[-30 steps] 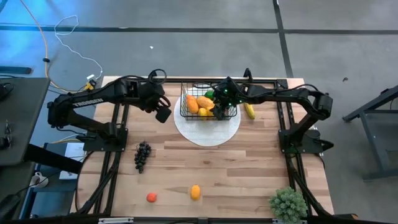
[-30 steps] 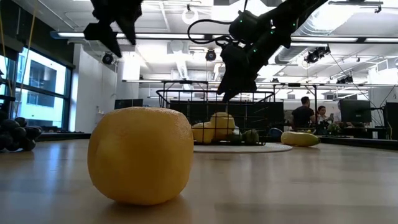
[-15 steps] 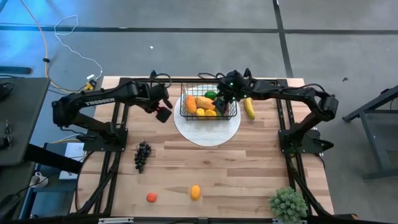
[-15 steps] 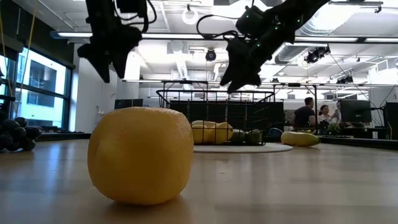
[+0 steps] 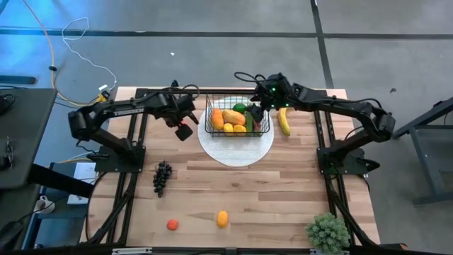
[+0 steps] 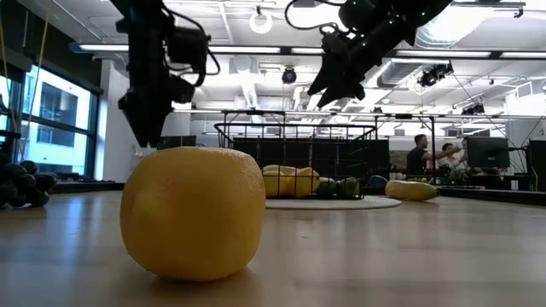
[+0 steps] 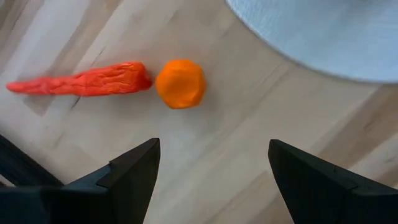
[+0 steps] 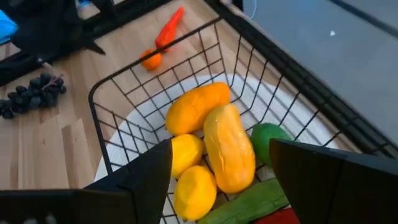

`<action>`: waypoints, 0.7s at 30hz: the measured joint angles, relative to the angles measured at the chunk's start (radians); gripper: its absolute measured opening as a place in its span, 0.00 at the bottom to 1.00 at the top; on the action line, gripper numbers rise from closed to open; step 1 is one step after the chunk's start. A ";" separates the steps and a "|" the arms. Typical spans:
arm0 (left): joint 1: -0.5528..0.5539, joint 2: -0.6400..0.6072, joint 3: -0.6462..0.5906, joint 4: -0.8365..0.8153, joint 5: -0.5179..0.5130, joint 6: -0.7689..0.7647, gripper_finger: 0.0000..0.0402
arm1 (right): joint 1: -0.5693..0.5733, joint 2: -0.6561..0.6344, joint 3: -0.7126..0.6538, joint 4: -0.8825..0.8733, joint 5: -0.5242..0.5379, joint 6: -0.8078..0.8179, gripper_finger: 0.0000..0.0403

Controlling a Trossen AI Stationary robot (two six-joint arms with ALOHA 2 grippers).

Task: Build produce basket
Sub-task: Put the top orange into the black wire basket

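The black wire basket (image 5: 237,119) stands on a round white plate (image 5: 236,147) and holds two orange mangoes (image 8: 214,134), two lemons (image 8: 193,186), a green fruit (image 8: 270,138) and peppers. My right gripper (image 8: 217,174) hovers open above the basket's far right corner (image 5: 260,103), touching nothing. My left gripper (image 7: 211,168) is open, pointing down over bare wood left of the plate (image 5: 185,129). Just ahead of it an orange carrot (image 7: 78,81) and a small orange fruit (image 7: 180,83) lie on the table. A yellow banana (image 5: 284,122) lies right of the basket.
Dark grapes (image 5: 162,177), a red tomato (image 5: 172,224) and a yellow-orange round fruit (image 5: 222,218) lie on the near half of the table. A spiky green plant (image 5: 328,230) stands at the near right corner. People show in the room beyond (image 6: 418,153).
My right gripper has risen from above the basket and drawn back toward the table's far edge. My left gripper has come down toward the table left of the plate. One yellow-orange fruit in the basket lies lower than a second ago.
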 joint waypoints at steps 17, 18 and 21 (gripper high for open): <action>0.068 0.193 0.000 0.126 -0.051 0.209 0.71 | -0.001 -0.027 0.000 -0.008 0.117 0.058 0.62; 0.073 0.205 0.000 0.126 -0.051 0.215 0.71 | -0.001 -0.027 0.000 -0.008 0.119 0.071 0.62; 0.086 0.234 0.000 0.126 -0.035 0.227 0.71 | -0.001 -0.027 0.000 -0.008 0.120 0.077 0.62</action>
